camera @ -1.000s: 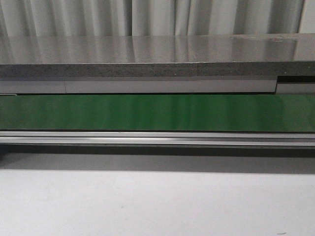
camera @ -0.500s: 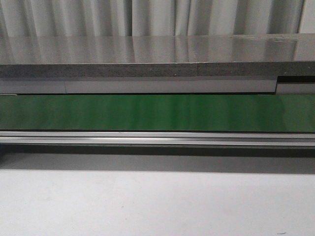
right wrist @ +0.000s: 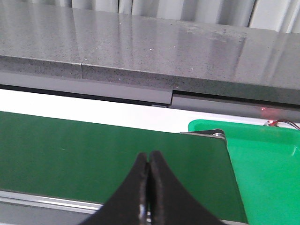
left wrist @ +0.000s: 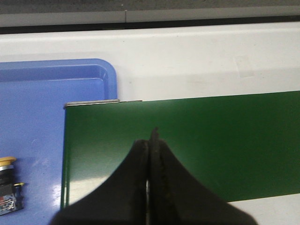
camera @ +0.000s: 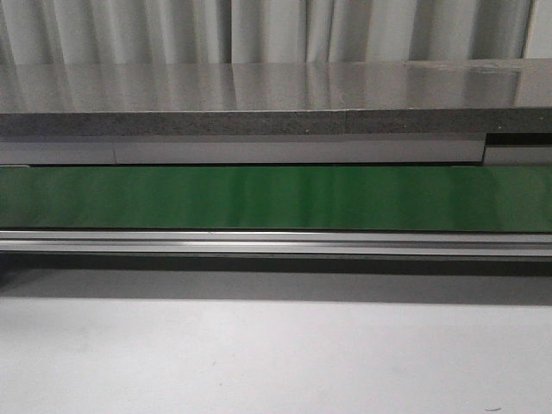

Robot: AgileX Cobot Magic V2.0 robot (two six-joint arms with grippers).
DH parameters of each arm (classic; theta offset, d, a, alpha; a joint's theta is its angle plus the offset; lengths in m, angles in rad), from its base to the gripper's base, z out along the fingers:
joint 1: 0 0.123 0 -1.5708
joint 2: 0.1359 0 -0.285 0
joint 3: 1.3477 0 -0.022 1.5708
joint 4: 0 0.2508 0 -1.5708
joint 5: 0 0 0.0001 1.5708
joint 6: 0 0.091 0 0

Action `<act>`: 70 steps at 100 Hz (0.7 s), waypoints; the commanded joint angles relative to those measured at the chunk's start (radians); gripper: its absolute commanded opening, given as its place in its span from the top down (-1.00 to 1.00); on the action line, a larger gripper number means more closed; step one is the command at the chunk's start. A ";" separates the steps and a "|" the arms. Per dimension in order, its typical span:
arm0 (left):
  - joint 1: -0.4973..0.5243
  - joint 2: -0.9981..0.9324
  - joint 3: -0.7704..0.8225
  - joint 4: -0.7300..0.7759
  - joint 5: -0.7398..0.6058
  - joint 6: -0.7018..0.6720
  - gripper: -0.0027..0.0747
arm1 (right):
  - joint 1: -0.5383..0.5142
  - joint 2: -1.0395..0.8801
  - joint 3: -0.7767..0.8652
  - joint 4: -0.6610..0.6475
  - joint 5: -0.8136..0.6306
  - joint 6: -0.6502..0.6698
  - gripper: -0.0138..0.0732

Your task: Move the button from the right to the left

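Button (left wrist: 6,185) lies half cut off on blue tray (left wrist: 56,84), gripper-free.

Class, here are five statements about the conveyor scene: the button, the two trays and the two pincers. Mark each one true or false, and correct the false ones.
1. The button lies in the blue tray. True.
2. The left pincer grips the button. False: its fingers are shut on nothing, above the green belt.
3. The right pincer is shut. True.
4. The tray in the right wrist view is red. False: the tray there is green.
5. The button's cap is yellow-orange. True, though only its edge shows.
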 commanded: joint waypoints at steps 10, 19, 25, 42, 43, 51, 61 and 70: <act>-0.056 -0.162 0.106 -0.016 -0.129 -0.033 0.98 | 0.001 0.003 -0.027 -0.007 -0.079 0.000 0.84; -0.059 -0.230 0.175 -0.016 -0.148 -0.033 0.98 | 0.001 0.003 -0.027 -0.007 -0.079 0.000 0.84; -0.057 -0.274 0.228 -0.016 -0.168 -0.033 0.98 | 0.001 0.003 -0.027 -0.007 -0.079 0.000 0.84; -0.057 -0.411 0.355 -0.030 -0.197 -0.033 0.98 | 0.001 0.003 -0.027 -0.007 -0.079 0.000 0.84; -0.057 -0.417 0.359 -0.030 -0.197 -0.033 0.98 | 0.001 0.003 -0.027 -0.007 -0.079 0.000 0.84; -0.057 -0.480 0.409 -0.030 -0.197 -0.030 0.98 | 0.001 0.003 -0.027 -0.007 -0.079 0.000 0.84; -0.057 -0.558 0.476 -0.030 -0.197 -0.029 0.98 | 0.001 0.003 -0.027 -0.007 -0.079 0.000 0.84; -0.057 -0.631 0.541 -0.030 -0.205 -0.029 0.98 | 0.001 0.003 -0.027 -0.007 -0.079 0.000 0.84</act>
